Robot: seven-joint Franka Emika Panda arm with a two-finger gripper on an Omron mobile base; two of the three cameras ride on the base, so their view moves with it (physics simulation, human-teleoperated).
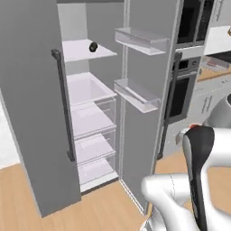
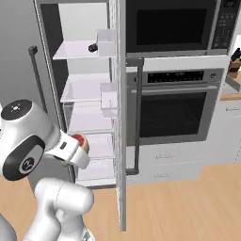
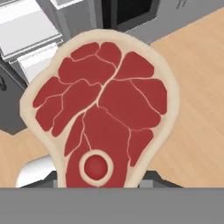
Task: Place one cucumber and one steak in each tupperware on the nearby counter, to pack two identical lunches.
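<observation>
Hand view — gripper pinches steak (image 3: pixel 103 118) | clear of fridge door edge (image 3: pixel 65 17)

Steak (image 3: pixel 105 113) on my hand cam is deep red, split into lobes by thin pale lines, with a broad tan fat rim and a tan ring around a red dot near the bottom. Fridge (image 1: pixel 31 90) is plain grey outside, white shelves inside, dark handle (image 1: pixel 63 103). There's a small dark cucumber (image 1: pixel 93 47) on the top shelf. Oven (image 2: pixel 174 108) is grey with a black window, floor (image 2: pixel 188 207) light wood, arm (image 2: pixel 28 141) white with dark joints.
</observation>
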